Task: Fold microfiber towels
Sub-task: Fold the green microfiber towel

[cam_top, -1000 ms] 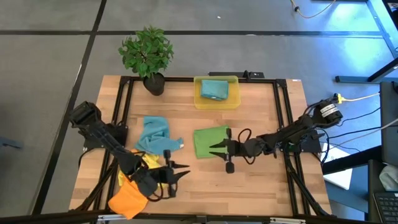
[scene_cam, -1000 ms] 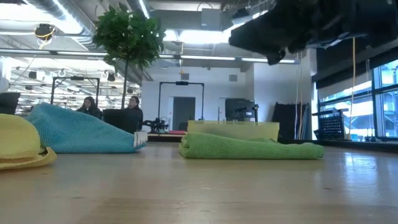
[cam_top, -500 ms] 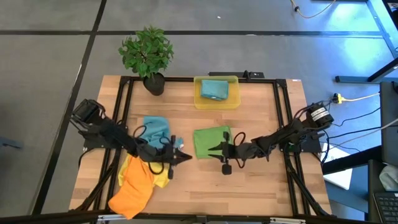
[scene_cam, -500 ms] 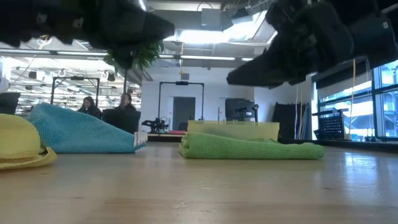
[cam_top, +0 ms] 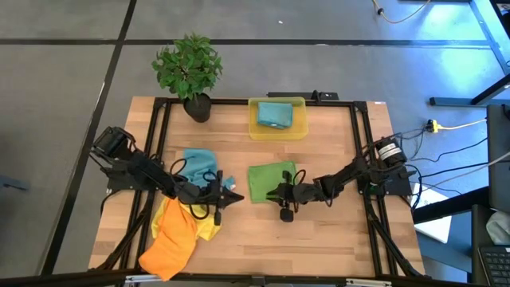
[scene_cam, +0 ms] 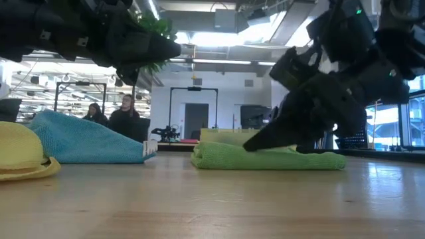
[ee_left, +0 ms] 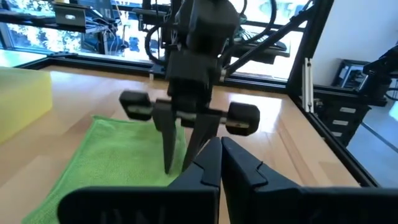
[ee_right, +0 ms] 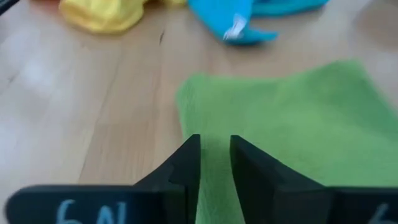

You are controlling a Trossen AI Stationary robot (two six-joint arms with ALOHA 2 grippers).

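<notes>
A green towel (cam_top: 271,178) lies flat at the table's middle. My right gripper (cam_top: 271,191) comes from the right and slants down over the towel's near edge, its fingers a narrow gap apart (ee_right: 214,158). My left gripper (cam_top: 233,197) is shut and empty, in the air just left of the green towel, pointing at it (ee_left: 219,163). A crumpled teal towel (cam_top: 199,167) lies left of centre. A yellow towel (cam_top: 203,227) and an orange towel (cam_top: 169,245) lie heaped at the near left. A folded teal towel (cam_top: 273,114) lies in the yellow bin (cam_top: 300,127). My right gripper's fingertips (ee_left: 168,167) reach down to the green towel's top (ee_right: 205,118) near its near edge, slanting from above and from the table's right. I cannot tell whether they touch the cloth. The towel lies flat on the table.
A potted plant (cam_top: 190,68) stands at the far left corner. The yellow bin stands at the far edge, behind the green towel. Bare wood (cam_top: 319,239) lies along the near edge right of the orange towel. People show in the room beyond (scene_cam: 123,113).
My left gripper has gone from the near edge by the orange towel toward the far edge and down, and now hangs between the teal and green towels; its fingers have shut. My right gripper has gone a little toward the table's left and down, onto the green towel's near edge.
</notes>
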